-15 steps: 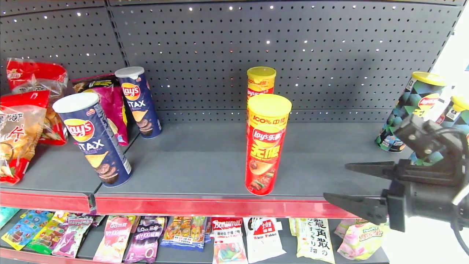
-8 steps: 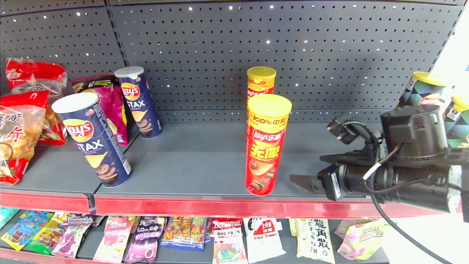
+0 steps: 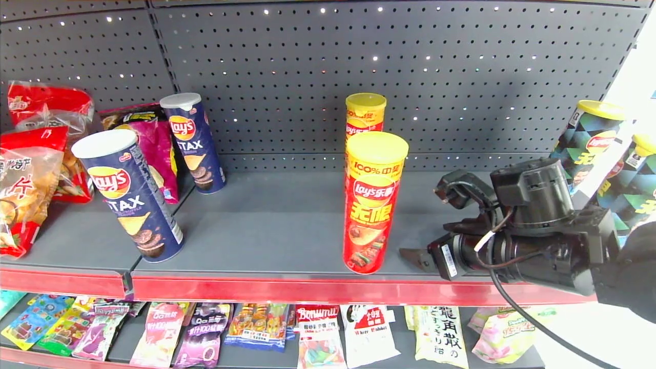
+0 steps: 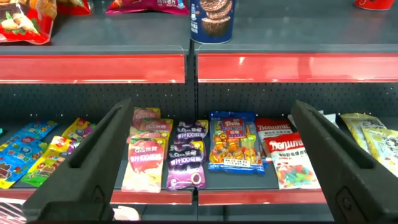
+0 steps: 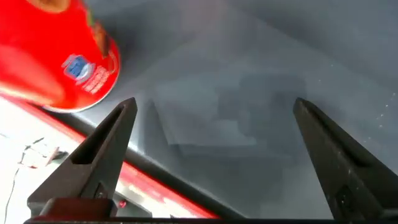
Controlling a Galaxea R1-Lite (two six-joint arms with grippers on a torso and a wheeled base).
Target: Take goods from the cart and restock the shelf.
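Snack bags (image 3: 31,169): they are lying at the left end of the shelf (image 3: 287,225).
Blue cans (image 3: 125,195): two are standing up, one at the front edge and one at the back.
Left hand (image 4: 211,106): its fingers are wide apart and are holding nothing. It is hanging low, facing the candy bags (image 4: 236,149) on the lower shelf.
Red cans (image 3: 374,202): one is standing right at the front edge in the middle of the shelf. A second one is standing behind it by the back wall.
Right hand (image 3: 425,240): its fingers are spread apart and are holding nothing. It is sitting low over the shelf, just beside the front red can and not touching it.
Patterned cans (image 3: 589,138): they are standing at the right end, behind the right arm.
Step, I think: the red can has stayed in place, and the empty hand is moving in to grasp it.
Doing it well: move the hand gently on toward the can. Keep the fingers apart. The can is tall and close to the edge, so a bump could tip it off.
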